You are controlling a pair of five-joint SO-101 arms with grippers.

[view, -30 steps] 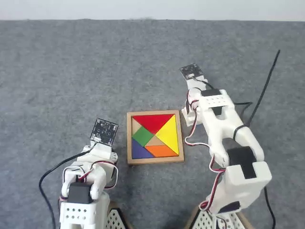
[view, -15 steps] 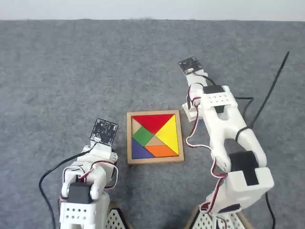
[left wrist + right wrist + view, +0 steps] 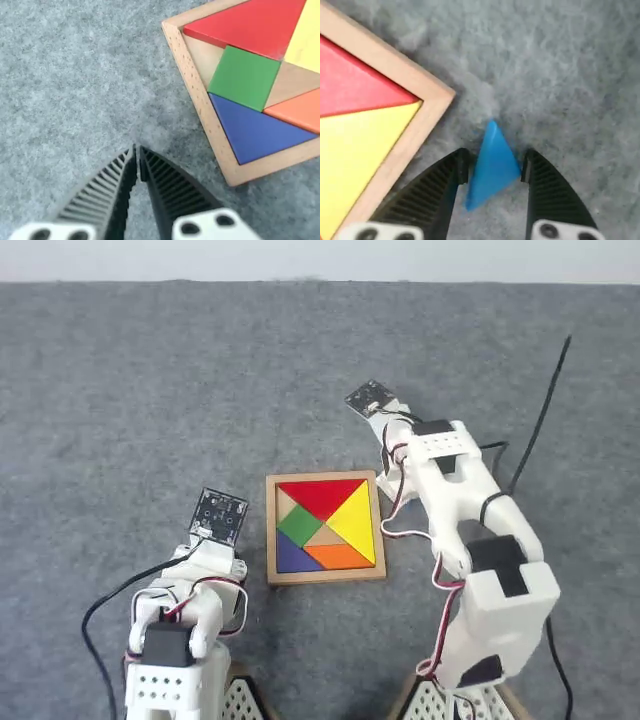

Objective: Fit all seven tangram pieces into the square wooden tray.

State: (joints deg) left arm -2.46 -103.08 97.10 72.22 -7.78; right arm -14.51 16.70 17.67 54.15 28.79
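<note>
The square wooden tray (image 3: pixel 325 578) lies between the two arms and holds a red triangle (image 3: pixel 322 496), a yellow triangle (image 3: pixel 355 520), a green square (image 3: pixel 298 525), a dark blue triangle (image 3: pixel 290 555) and an orange piece (image 3: pixel 338 556). Bare wood shows at the tray's middle (image 3: pixel 325 536) and at its left side (image 3: pixel 284 502). My right gripper (image 3: pixel 495 157) is shut on a small light blue triangle (image 3: pixel 492 160) just outside a tray corner (image 3: pixel 390 60). My left gripper (image 3: pixel 136 162) is shut and holds nothing, low over the carpet beside the tray's left rim (image 3: pixel 196 100).
Grey carpet covers the whole table. The right arm (image 3: pixel 455 500) stands along the tray's right side, with a black cable (image 3: pixel 540 420) trailing behind it. The left arm (image 3: pixel 190 600) sits near the front left. Open carpet lies behind and to the left of the tray.
The right arm's wrist has swung left, toward the tray's far right corner. The left arm and the pieces in the tray have not moved.
</note>
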